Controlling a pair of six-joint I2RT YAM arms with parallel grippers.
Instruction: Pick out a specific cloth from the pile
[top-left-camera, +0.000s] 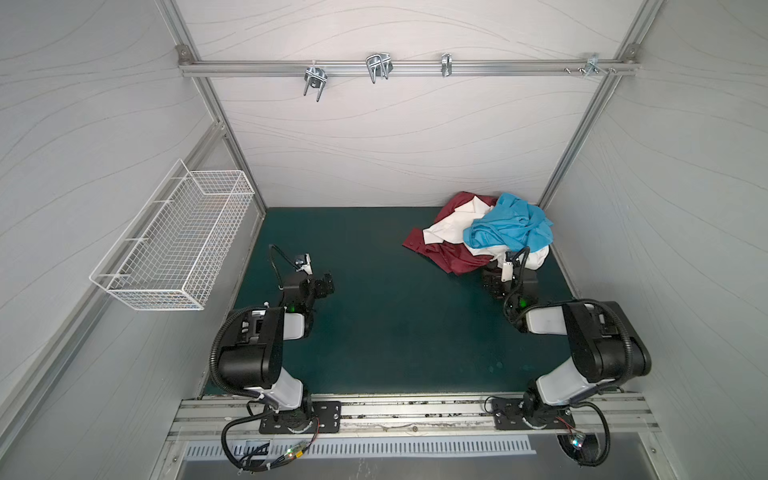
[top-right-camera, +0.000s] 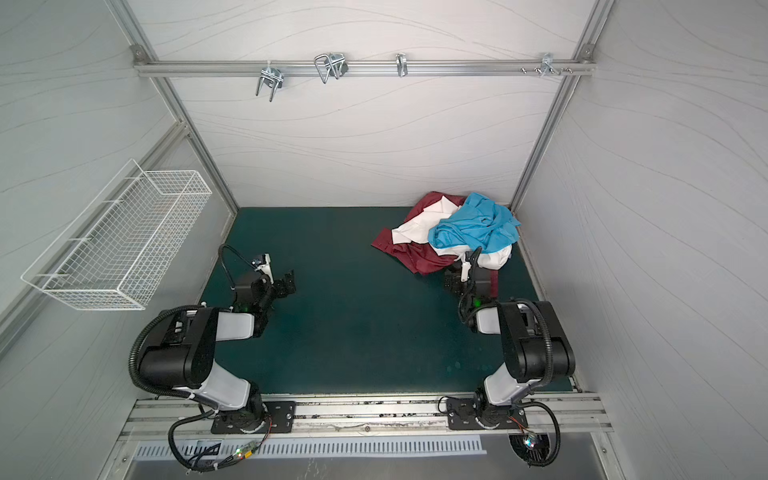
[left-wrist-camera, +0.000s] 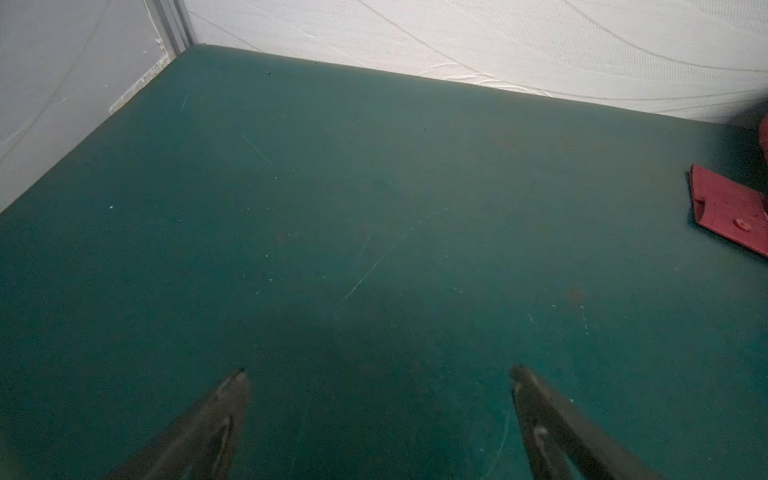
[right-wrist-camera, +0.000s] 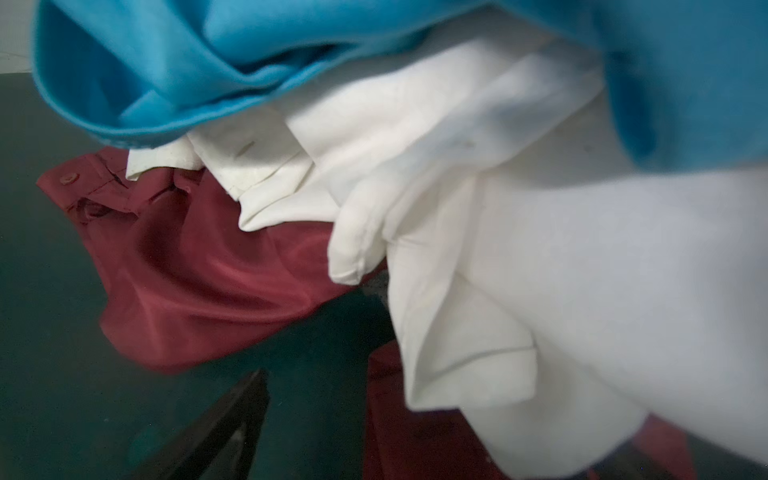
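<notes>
The pile (top-left-camera: 482, 232) lies in the back right corner of the green mat in both top views. A bright blue garment (top-left-camera: 509, 228) lies on top, with a maroon shirt (top-left-camera: 451, 257) underneath. The off-white cloth (top-left-camera: 453, 224) shows between them, and a fold (top-right-camera: 494, 255) sticks out at the near edge. My right gripper (top-left-camera: 498, 268) sits at that near edge and is open. In the right wrist view one finger (right-wrist-camera: 232, 424) is over bare mat. The cloth (right-wrist-camera: 540, 270) hangs over and hides the other finger. My left gripper (top-left-camera: 326, 284) (left-wrist-camera: 378, 370) is open over bare mat, far from the pile.
A white wire basket (top-left-camera: 174, 245) hangs on the left wall. A metal rail with hooks (top-left-camera: 378, 68) crosses the back wall. Walls close in the mat (top-left-camera: 374, 324) on three sides. A maroon cuff (left-wrist-camera: 731, 212) shows at the edge of the left wrist view.
</notes>
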